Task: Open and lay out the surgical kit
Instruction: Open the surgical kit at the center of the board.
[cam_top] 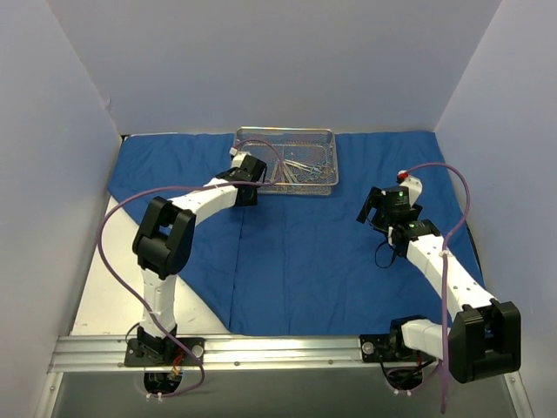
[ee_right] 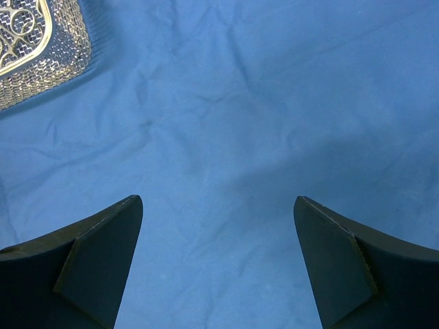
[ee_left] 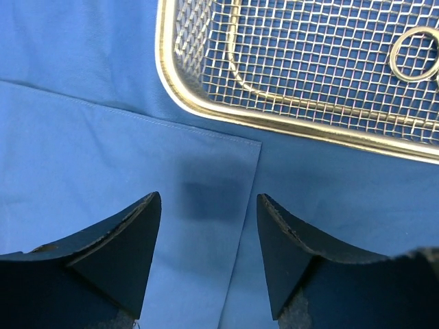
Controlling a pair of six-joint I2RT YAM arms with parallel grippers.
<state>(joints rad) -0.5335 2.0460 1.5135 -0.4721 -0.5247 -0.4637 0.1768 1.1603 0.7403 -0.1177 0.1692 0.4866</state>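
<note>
Pale walls (cam_top: 261, 61), table (cam_top: 96, 287) under soft blue cloth wrap (cam_top: 296, 252), mesh tray (cam_top: 287, 130) of instruments (cam_top: 300, 165) at its far edge; left gripper (ee_left: 207, 199) parted just short of tray rim, right gripper (ee_right: 218, 200) spread wide over bare cloth; likely stiff, slippery steel, best pinched at ring handles (ee_left: 392, 56).

We see a pale table (cam_top: 91, 300) with a blue cloth (cam_top: 305, 261) spread over most of it, its near left corner cut off at a slant. A metal rail (cam_top: 261, 350) lines the table's near edge.
</note>
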